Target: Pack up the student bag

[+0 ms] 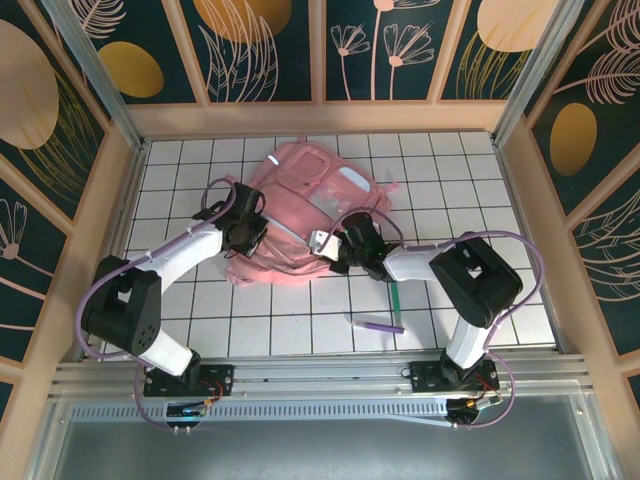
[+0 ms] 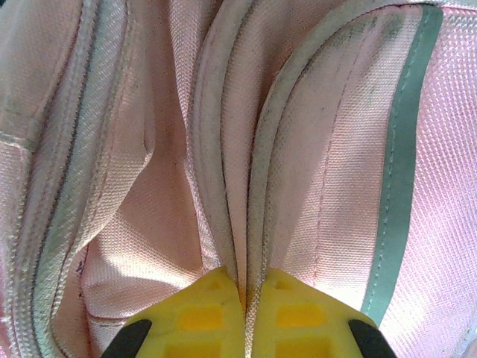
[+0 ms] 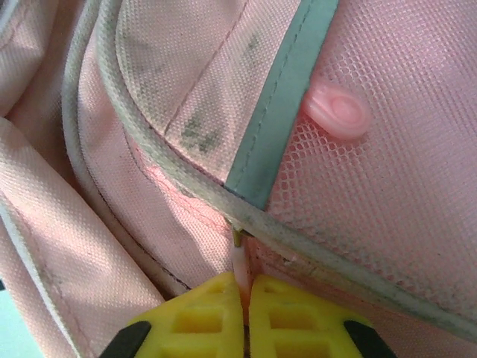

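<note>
The student bag (image 1: 310, 190), a big pink backpack with grey-green strips, lies flat at the back middle of the tiled table. My left gripper (image 1: 245, 235) sits at the bag's left side. In the left wrist view its yellow jaws (image 2: 244, 294) are shut on a grey piped seam of the bag (image 2: 335, 149). My right gripper (image 1: 345, 250) is at the bag's near right edge. Seen from the right wrist, it (image 3: 244, 287) is shut on a pale pink zipper pull (image 3: 240, 261) just below the piped zipper edge of the bag (image 3: 186, 74).
A purple pen (image 1: 375, 325) lies on the white tiles in front of the right arm, and a green pen (image 1: 397, 300) lies just behind it. A pink round stud (image 3: 339, 112) shows on the bag's mesh pocket. Wooden walls ring the table.
</note>
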